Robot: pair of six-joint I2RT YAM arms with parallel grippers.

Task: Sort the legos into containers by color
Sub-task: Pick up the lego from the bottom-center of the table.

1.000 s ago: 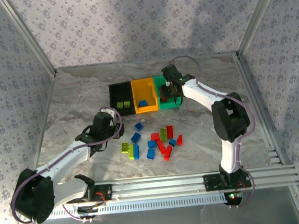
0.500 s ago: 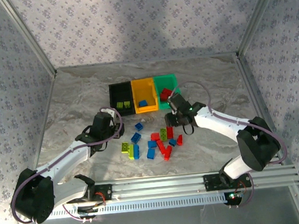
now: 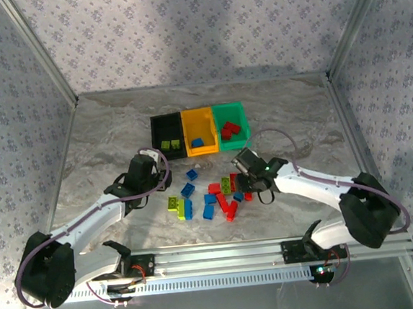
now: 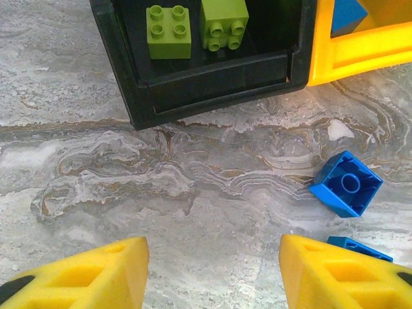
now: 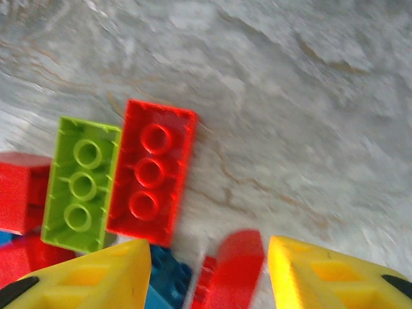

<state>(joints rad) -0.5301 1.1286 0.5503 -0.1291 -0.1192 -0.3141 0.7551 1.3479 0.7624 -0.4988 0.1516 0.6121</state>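
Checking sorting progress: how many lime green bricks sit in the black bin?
2, side by side in the black bin: left brick and right brick. None seem hidden.

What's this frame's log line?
left claw: open, empty | right claw: open, over loose legos | black bin: lime legos | green bin: red legos

Three open bins stand in a row at twelve o'clock on the worktop [image 3: 103, 127]: one black bin [image 3: 166, 124], one orange-yellow bin [image 3: 198, 119] and one green bin [image 3: 222, 113]. The black bin holds two lime green bricks [image 3: 169, 145]. The orange-yellow bin holds one blue brick [image 3: 197, 142]. The green bin holds two red bricks [image 3: 230, 130]. At six o'clock from the bins lie about six loose blue bricks [image 3: 187, 190], about five loose red bricks [image 3: 231, 210] and three loose lime green bricks [image 3: 173, 204].
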